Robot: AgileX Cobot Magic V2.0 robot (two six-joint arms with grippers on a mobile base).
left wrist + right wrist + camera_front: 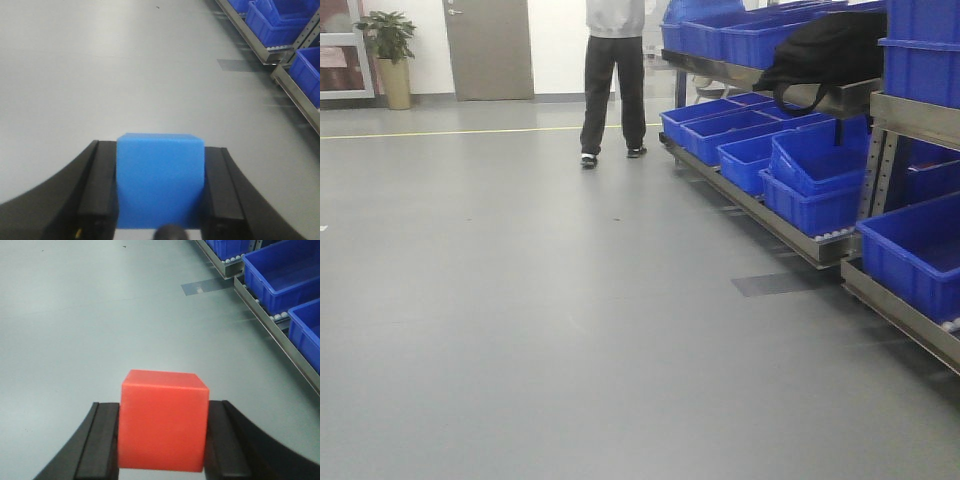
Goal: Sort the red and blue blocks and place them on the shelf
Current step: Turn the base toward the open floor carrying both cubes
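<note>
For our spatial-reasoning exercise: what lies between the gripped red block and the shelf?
In the right wrist view, bare grey floor separates the red block from the shelf; a dark patch lies near its rail.

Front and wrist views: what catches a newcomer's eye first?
A bright red block clamped in the right claw and a blue block in the left claw, both above grey floor. Along the right, rows of big blue bins fill a steel shelf; a person stands at the back.

Left hand [160, 162] and right hand [163, 412] have curved matte black fingers [96, 187]
</note>
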